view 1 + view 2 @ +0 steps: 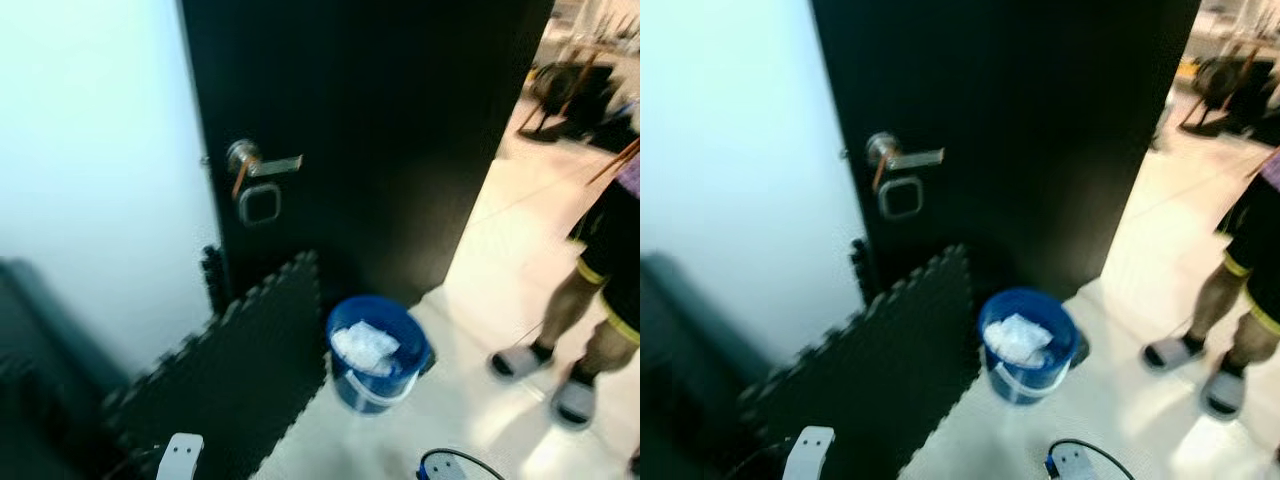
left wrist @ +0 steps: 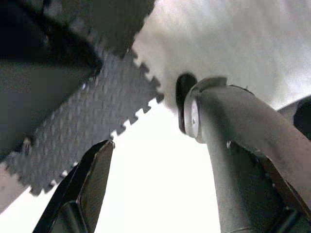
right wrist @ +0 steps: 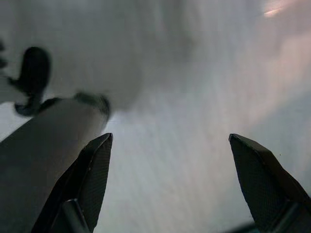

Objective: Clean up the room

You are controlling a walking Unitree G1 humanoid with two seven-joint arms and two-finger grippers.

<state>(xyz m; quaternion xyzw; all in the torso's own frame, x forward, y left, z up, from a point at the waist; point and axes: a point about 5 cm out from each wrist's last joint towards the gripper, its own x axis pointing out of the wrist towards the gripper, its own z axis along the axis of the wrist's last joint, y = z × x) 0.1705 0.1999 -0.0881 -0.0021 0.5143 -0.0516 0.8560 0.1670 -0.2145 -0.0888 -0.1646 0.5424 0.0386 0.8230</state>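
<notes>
A blue bucket (image 1: 378,355) stands on the pale floor in front of a black door (image 1: 380,130). Crumpled white paper (image 1: 365,347) fills it to near the rim. My left gripper (image 2: 170,145) hangs low and open over the floor beside a black foam mat (image 2: 92,111), holding nothing; one black finger (image 2: 87,189) shows clearly. Over bare pale floor, my right gripper (image 3: 170,137) is open with its two fingers wide apart and nothing between them. Both arms hang at my sides, well short of the bucket.
Black interlocking foam mat (image 1: 240,380) lies left of the bucket. The door has a silver lever handle (image 1: 262,165). A white wall (image 1: 100,150) and a dark sofa-like shape (image 1: 40,380) are on the left. A person's legs in slippers (image 1: 590,330) stand at the right.
</notes>
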